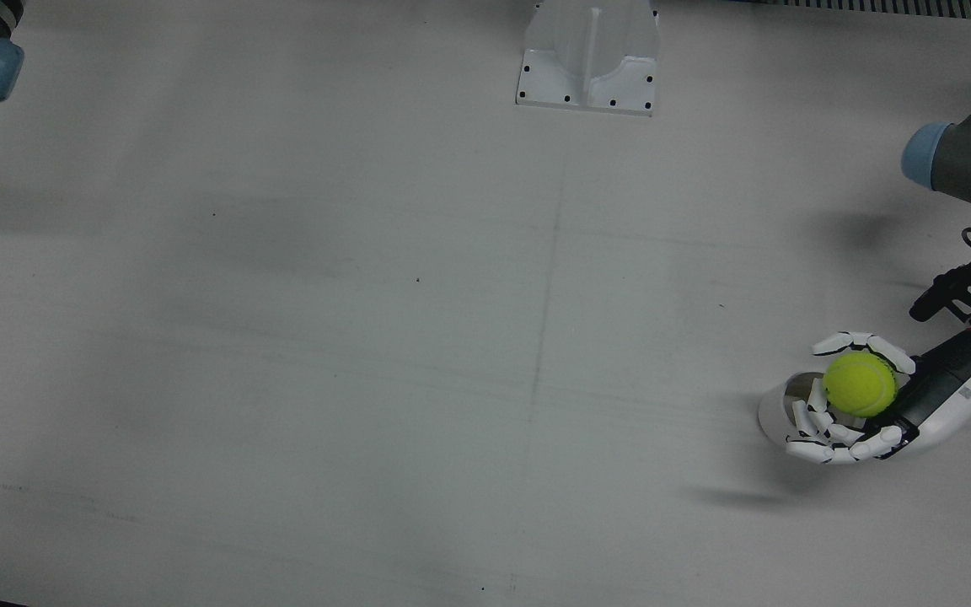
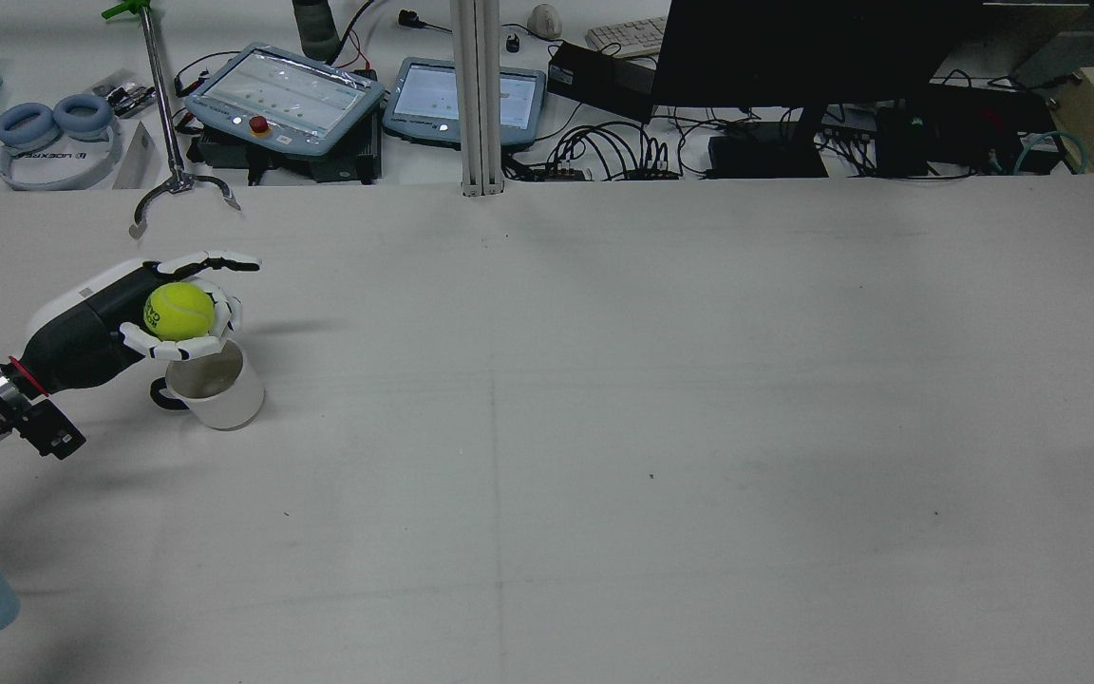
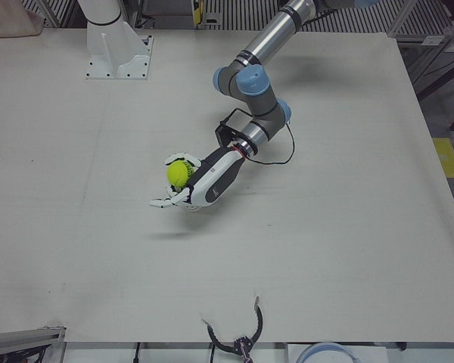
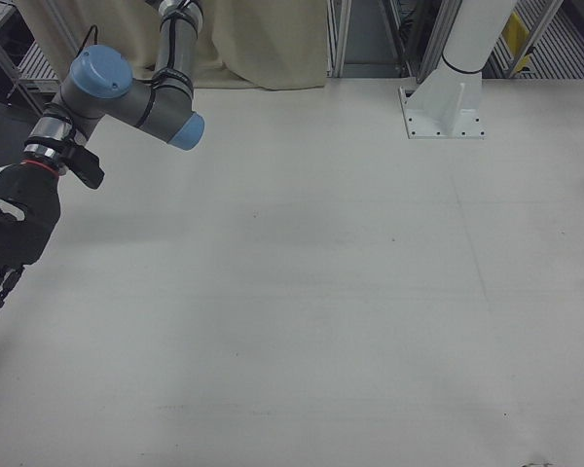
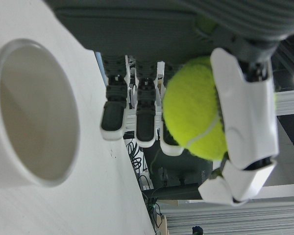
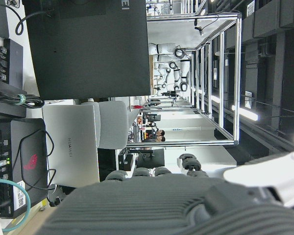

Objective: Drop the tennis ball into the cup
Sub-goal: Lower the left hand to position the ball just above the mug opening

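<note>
I am holding the tennis ball (image 2: 179, 311) in my left hand (image 2: 143, 313), with my fingers (image 5: 245, 117) curled around it. The ball is up in the air, just above the white cup (image 2: 215, 385) standing on the desk (image 2: 604, 427). So I am at the dropping step. I think the ball is sitting a bit off to one side of the cup's mouth, so next I am needing to slide over the middle, then open my fingers. My right hand (image 4: 5, 243) is far off at the other side, and it is open
</note>
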Tool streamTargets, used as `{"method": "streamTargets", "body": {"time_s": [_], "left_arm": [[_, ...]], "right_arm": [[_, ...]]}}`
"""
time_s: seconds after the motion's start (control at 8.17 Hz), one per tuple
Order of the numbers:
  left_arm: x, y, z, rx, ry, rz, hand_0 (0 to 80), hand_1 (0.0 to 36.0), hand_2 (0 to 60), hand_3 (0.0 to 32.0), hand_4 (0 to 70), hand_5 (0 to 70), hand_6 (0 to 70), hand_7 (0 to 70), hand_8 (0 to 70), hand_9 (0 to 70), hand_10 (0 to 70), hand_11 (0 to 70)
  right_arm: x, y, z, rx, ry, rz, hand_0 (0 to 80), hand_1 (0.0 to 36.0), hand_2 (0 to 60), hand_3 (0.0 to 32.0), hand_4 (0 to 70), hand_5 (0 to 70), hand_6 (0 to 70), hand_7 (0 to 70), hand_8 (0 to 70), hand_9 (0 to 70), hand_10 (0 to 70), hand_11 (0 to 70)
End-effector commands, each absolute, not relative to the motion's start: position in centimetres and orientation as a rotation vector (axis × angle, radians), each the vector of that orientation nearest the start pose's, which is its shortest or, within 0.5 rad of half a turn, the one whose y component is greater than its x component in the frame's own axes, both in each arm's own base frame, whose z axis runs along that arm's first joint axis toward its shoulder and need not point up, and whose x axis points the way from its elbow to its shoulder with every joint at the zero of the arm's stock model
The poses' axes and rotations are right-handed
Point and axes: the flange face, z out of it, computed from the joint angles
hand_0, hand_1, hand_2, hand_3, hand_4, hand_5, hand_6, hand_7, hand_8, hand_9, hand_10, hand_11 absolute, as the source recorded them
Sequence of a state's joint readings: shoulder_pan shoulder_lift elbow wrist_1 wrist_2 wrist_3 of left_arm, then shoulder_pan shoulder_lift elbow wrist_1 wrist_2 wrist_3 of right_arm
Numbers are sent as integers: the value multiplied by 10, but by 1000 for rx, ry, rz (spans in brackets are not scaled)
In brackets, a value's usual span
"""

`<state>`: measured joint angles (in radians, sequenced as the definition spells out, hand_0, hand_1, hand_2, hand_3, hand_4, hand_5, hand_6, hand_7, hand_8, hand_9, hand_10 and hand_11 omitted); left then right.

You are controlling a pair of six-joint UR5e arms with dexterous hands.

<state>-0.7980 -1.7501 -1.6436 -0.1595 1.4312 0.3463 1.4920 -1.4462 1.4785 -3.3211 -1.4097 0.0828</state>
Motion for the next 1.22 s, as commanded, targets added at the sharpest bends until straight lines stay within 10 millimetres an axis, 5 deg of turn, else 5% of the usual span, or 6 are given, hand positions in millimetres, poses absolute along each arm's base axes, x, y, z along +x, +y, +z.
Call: {"method": "streamTargets", "body": {"time_s": [0.0,0.12,0.24,0.73,0.98,1.1], "left_arm": [[326,-511,546,-407,2221,-1367,552,221,337,0,210,214,665,548,412,478,399,573],[323,-511,545,-413,2226,-1370,560,227,344,0,222,220,699,526,405,458,375,544],[318,-514,542,-412,2236,-1374,563,236,353,0,224,208,662,464,365,406,318,472],[315,-514,534,-396,2239,-1371,572,258,371,0,229,189,571,401,304,334,247,379],[315,-514,535,-402,2226,-1381,512,229,401,0,209,135,400,239,175,172,120,191],[315,-515,535,-400,2225,-1383,493,210,431,0,219,138,469,192,162,126,84,136]], "right_arm": [[108,-537,685,-25,1986,-2292,0,0,0,0,0,0,0,0,0,0,0,0],[108,-537,684,-25,1988,-2291,0,0,0,0,0,0,0,0,0,0,0,0],[108,-537,684,-25,1988,-2291,0,0,0,0,0,0,0,0,0,0,0,0],[108,-537,684,-25,1988,-2291,0,0,0,0,0,0,0,0,0,0,0,0],[108,-537,684,-25,1988,-2291,0,0,0,0,0,0,0,0,0,0,0,0],[108,-538,683,-25,1989,-2289,0,0,0,0,0,0,0,0,0,0,0,0]]}}
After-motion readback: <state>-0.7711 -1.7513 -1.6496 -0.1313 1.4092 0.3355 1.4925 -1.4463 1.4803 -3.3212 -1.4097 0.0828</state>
